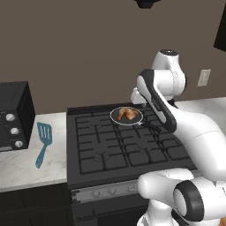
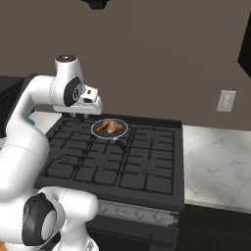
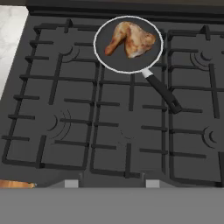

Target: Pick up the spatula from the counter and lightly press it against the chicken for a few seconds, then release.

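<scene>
The spatula (image 1: 43,143) lies on the surface (image 1: 17,170), well left of the empty, parted claw (image 3: 112,183), its handle pointing toward the front edge.

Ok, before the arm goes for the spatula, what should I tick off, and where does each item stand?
1. Spatula lies free on the counter, left of the stove: ok.
2. Gripper is empty, tips apart: ok.
3. Gripper is lined up over the spatula: not ok; it hangs above the stove.
4. Chicken sits in the pan: ok.
5. Pan handle points away from the spatula side: ok.
6. Tips stand wide enough for the spatula's handle: cannot tell.
</scene>
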